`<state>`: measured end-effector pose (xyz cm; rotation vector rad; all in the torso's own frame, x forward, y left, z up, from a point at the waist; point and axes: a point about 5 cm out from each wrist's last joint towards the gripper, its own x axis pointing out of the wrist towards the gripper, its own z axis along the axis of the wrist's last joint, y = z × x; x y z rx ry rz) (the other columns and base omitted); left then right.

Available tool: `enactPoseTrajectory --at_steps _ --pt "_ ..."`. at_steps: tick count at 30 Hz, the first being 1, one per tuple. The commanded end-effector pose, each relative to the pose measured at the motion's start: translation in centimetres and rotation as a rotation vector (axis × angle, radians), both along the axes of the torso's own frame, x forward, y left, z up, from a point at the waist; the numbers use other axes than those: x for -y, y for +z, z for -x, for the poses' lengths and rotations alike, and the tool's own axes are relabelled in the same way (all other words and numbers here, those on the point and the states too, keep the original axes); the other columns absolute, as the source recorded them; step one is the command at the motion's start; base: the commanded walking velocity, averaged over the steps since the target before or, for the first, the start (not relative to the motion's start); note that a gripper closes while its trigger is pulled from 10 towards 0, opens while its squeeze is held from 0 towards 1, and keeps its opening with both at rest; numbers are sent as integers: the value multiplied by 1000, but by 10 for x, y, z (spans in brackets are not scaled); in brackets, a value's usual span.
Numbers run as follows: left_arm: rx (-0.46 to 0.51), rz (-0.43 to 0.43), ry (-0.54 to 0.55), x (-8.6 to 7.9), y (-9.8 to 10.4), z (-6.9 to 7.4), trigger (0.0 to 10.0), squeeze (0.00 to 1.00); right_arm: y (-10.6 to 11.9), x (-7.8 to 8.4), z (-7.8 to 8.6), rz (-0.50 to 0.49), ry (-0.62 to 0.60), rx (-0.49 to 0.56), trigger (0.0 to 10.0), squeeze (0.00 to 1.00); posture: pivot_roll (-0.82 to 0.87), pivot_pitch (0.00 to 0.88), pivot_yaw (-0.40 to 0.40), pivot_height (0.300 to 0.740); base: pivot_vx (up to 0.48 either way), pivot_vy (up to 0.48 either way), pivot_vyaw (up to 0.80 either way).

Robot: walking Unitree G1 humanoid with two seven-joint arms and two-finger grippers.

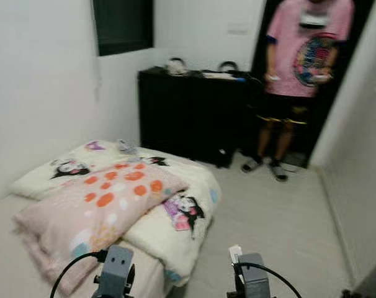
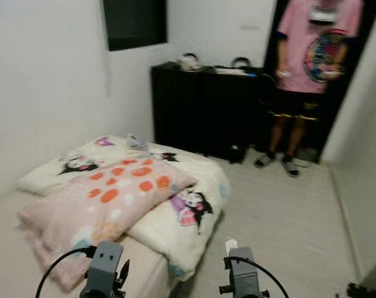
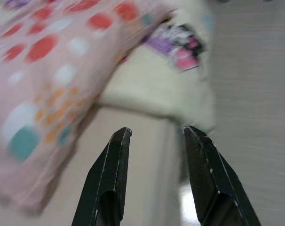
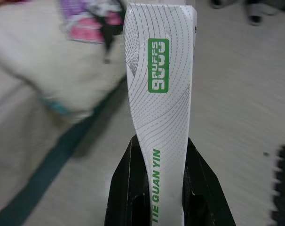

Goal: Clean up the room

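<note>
My right gripper [image 4: 161,146] is shut on a flat white packet [image 4: 162,89] with green print, held upright over the pale floor beside the bed; the packet's tip [image 1: 235,251] pokes up above my right wrist. My left gripper [image 3: 154,134] is open with nothing between its fingers, hovering over the bed's corner by a pink spotted pillow [image 1: 98,202]. That pillow lies on a cream cartoon-print quilt [image 1: 175,214] on the bed. A small grey object [image 1: 126,147] rests at the quilt's far edge.
A person in a pink shirt [image 1: 306,49] stands in the doorway ahead on the right. A black cabinet [image 1: 194,112] with items on top lines the far wall. Pale floor [image 1: 281,217] runs between the bed and the right wall. A dark object [image 2: 362,290] sits low on the right.
</note>
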<state>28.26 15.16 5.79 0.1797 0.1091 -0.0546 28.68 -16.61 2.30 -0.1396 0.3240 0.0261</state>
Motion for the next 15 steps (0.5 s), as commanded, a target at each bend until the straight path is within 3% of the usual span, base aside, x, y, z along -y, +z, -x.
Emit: enactPoseTrajectory --at_steps 1,15 --pt "-20 -8 -7 1 -5 3 10000 0 -4 -2 3 -3 -1 -9 10000 0 17 103 -33 740 0 0 -800" --pt "-21 -4 -13 2 -5 3 10000 0 -4 0 3 -2 -5 -10 10000 0 14 105 -32 740 0 0 -800"
